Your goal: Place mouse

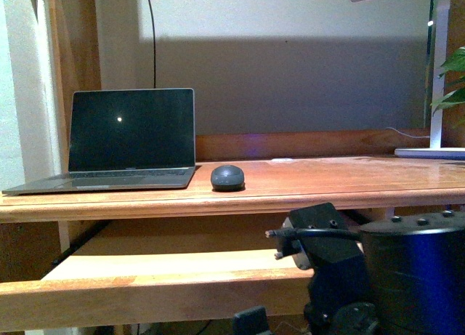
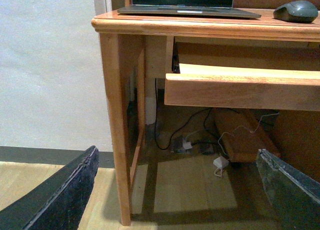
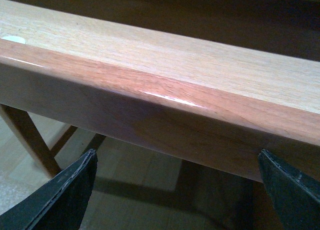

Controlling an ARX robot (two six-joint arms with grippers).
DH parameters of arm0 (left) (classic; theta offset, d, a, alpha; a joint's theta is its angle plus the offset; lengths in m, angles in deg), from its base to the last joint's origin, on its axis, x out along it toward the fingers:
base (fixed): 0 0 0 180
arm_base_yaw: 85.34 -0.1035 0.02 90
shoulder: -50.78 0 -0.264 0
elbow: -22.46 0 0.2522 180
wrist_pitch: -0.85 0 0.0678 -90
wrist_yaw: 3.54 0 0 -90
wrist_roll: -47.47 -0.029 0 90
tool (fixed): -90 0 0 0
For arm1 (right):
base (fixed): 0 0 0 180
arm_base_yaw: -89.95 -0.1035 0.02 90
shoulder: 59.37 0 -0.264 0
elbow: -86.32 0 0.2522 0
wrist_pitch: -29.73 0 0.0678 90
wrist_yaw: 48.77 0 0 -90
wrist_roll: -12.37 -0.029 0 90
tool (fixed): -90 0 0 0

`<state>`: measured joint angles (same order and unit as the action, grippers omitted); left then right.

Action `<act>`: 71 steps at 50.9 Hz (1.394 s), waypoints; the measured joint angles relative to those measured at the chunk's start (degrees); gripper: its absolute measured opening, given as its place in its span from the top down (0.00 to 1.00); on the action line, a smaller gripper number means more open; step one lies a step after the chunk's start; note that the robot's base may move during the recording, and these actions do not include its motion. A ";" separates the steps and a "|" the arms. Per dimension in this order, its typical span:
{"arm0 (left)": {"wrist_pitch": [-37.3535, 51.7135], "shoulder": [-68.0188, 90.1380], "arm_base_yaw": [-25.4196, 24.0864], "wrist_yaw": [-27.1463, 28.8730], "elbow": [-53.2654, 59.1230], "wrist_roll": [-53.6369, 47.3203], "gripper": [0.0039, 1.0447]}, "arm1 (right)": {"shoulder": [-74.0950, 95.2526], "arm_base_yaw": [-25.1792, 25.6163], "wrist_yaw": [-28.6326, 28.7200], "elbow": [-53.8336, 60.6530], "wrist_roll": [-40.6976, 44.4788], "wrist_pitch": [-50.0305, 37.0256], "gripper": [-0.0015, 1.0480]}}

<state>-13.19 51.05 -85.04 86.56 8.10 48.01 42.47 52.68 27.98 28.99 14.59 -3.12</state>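
Observation:
The dark grey domed mouse (image 1: 227, 177) sits on the wooden desk top (image 1: 327, 179), just right of the open laptop (image 1: 131, 135). It also shows in the left wrist view (image 2: 296, 11) at the desk's far part. My left gripper (image 2: 175, 190) is open and empty, low in front of the desk's left leg, well below the mouse. My right gripper (image 3: 175, 190) is open and empty, just below the front edge of the pull-out shelf (image 3: 165, 90). The right arm (image 1: 378, 269) shows at the lower right of the front view.
The pull-out wooden shelf (image 1: 167, 277) juts out under the desk top. A white lamp base (image 1: 430, 152) and a plant (image 1: 454, 81) stand at the back right. Cables and a white adapter (image 2: 220, 162) lie on the floor under the desk. A wall (image 2: 50, 65) is left of the desk.

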 joint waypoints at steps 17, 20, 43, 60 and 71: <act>0.00 0.00 0.00 -0.02 0.00 0.00 0.07 | 10.91 -2.01 -5.03 -16.90 -0.87 6.82 0.07; 0.00 0.00 0.00 -0.02 0.00 0.00 0.07 | 12.55 -2.27 -5.53 -19.43 -0.90 7.67 0.07; 0.00 0.00 0.00 -0.02 0.00 0.00 0.07 | 25.11 -3.69 -10.47 -41.29 -2.01 15.56 0.07; 0.00 0.00 0.00 -0.02 0.00 0.00 0.07 | 25.59 -3.67 -9.51 -41.77 -5.33 15.06 0.07; 0.00 0.00 0.00 -0.02 0.00 0.00 0.07 | 11.26 2.05 -5.14 -23.91 -10.38 11.67 0.07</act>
<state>-13.19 51.05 -85.04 86.53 8.10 48.01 53.73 54.73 22.84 5.08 4.21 8.55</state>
